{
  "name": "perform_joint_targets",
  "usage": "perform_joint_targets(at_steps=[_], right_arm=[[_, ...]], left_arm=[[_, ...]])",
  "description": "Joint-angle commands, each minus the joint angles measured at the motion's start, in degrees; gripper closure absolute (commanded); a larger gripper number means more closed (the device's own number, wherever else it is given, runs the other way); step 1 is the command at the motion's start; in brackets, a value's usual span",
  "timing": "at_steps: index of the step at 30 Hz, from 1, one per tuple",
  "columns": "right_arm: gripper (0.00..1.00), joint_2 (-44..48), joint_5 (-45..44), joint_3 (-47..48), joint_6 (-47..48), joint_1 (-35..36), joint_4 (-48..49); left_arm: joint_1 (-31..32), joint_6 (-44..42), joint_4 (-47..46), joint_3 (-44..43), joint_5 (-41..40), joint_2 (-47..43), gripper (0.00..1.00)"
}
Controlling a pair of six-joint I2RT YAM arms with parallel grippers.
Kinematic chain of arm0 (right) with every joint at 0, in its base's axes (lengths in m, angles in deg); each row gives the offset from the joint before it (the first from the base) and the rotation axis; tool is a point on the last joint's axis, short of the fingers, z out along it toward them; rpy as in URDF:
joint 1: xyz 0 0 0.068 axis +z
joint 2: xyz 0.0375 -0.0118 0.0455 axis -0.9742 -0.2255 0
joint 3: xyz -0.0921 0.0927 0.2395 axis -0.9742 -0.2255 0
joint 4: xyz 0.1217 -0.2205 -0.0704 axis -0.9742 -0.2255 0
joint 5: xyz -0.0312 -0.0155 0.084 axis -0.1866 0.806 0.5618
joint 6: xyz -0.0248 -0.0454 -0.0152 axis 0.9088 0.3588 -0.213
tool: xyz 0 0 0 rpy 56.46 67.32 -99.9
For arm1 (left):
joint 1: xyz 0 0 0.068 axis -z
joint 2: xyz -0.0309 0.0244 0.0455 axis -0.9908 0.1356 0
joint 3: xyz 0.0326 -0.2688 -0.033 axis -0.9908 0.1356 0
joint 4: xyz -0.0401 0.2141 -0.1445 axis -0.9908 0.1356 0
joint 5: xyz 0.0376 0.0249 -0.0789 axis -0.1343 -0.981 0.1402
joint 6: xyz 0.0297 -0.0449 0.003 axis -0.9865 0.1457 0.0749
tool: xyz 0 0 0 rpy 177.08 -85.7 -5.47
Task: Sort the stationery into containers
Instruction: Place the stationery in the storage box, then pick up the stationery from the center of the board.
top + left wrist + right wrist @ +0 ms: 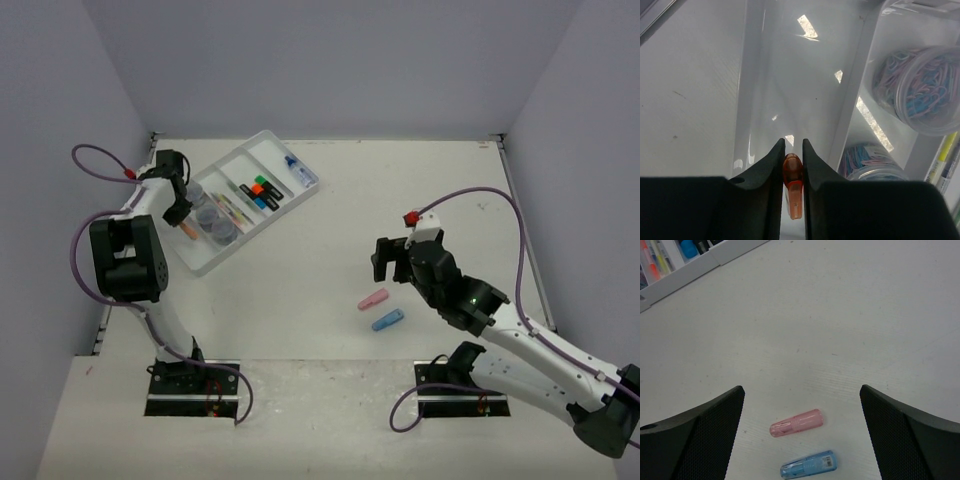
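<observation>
Left end effector [791, 146]: clamps orange piece [793, 175] over edge compartment of tray [852, 97]. Right end effector [802, 388]: spread wide, empty, well off tray.

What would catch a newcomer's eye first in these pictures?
The left tool, shut on an orange oblong piece, hangs over an empty compartment of the white tray at the far left. Right of centre, the right tool gapes wide above a pink piece and a blue piece lying on the table.

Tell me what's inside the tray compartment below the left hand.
That compartment looks bare ahead of the left hand, which grips an orange piece. The stretch beneath the hand itself is covered.
</observation>
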Motion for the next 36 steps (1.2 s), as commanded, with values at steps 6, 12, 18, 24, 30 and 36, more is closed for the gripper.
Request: perform_joint_targets(at_steps=[6, 12, 18, 24, 30, 36], right_arm=[[0.1, -1.0, 1.2, -0.7, 1.2, -0.8, 3.2], [0.13, -8.1, 5.0, 1.7, 1.4, -2.5, 0.9], [0.01, -17.7, 3.6, 4.5, -7.7, -3.0, -11.2], [0.01, -16.9, 1.3, 1.3, -27.4, -2.8, -17.2], [0.01, -8.9, -2.3, 2.0, -35.8, -1.1, -25.1], [0.01, 2.2, 0.6, -3.8, -47.2, -0.6, -15.5]], left_arm=[[-1.7, 2.1, 0.9, 0.0, -2.4, -4.9, 0.15], [-1.8, -1.2, 0.0, 0.8, 11.5, -16.4, 0.04], [-1.3, -8.7, -5.6, 11.2, 28.6, -49.7, 0.0], [-1.3, -15.3, -5.0, 22.5, 30.2, -69.1, 0.0], [0.9, -19.1, -3.7, 28.2, 28.6, -71.7, 0.0], [1.2, -19.3, -5.7, 31.5, 28.4, -72.6, 0.0]])
